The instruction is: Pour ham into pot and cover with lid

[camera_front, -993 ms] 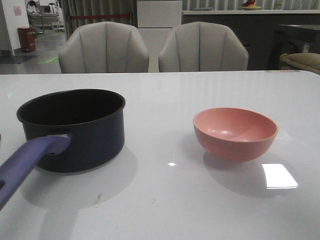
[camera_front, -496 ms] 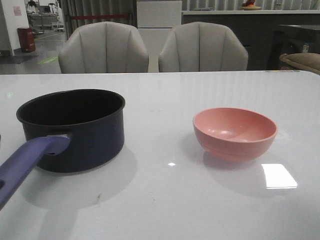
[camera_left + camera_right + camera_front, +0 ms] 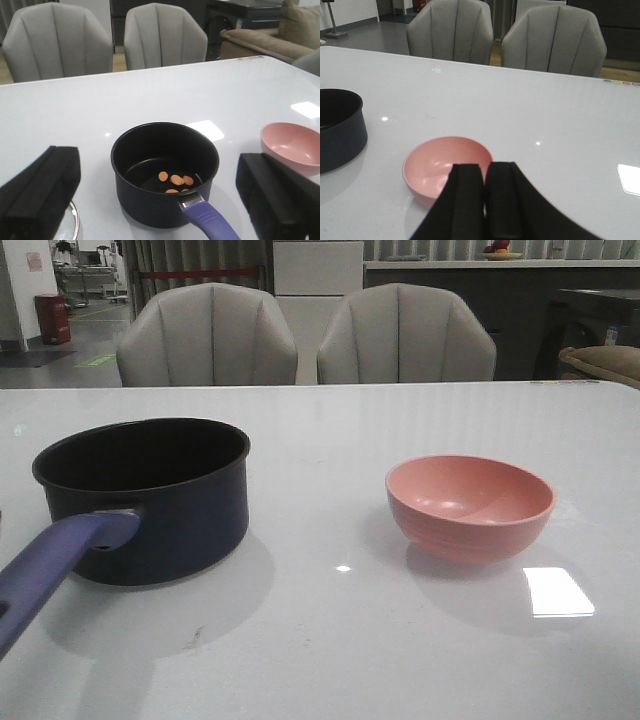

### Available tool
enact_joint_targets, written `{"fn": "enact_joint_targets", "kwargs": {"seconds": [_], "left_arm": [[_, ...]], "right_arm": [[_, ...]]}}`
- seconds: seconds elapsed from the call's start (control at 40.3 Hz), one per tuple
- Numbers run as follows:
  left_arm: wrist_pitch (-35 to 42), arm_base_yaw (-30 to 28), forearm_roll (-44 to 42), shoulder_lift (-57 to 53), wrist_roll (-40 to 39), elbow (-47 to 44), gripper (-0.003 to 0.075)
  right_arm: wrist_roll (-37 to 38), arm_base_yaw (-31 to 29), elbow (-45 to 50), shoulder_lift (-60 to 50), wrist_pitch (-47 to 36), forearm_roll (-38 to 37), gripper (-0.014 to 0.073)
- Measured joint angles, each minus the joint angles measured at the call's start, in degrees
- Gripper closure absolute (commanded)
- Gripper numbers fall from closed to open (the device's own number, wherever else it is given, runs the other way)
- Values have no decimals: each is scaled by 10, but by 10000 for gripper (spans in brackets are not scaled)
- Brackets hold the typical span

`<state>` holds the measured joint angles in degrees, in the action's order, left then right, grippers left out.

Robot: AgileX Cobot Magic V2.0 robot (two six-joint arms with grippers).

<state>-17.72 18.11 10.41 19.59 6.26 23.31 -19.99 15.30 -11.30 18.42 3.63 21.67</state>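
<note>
The pot (image 3: 165, 175) stands upright on the tabletop (image 3: 330, 640) with the ham (image 3: 175, 180) inside. A bowl (image 3: 470, 505) sits well apart from it. The left claw (image 3: 160, 200) gapes wide, clear of the pot; the right claw (image 3: 484, 200) is closed, empty.

Between the earlier front views and the current one, no displacement is detectable. The pot (image 3: 145, 495) and the pink bowl (image 3: 470, 505) occupy the same positions on the desk (image 3: 330, 640); any difference is too slight to resolve.
</note>
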Motion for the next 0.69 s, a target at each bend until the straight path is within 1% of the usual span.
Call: {"fn": "enact_joint_targets", "kwargs": {"seconds": [0.149,0.397,0.496,0.695], "left_arm": [[-31,-53,0,85,-38,81,45],[-106,-162,-1,257,-46,198,46],[-142,-193,-2,332,-46,235,68],[-202,-238,-1,475,-46,297,141]], "right_arm": [[0,0,0,0,1,0,439],[0,0,0,0,1,0,439],[0,0,0,0,1,0,439],[0,0,0,0,1,0,439]]}}
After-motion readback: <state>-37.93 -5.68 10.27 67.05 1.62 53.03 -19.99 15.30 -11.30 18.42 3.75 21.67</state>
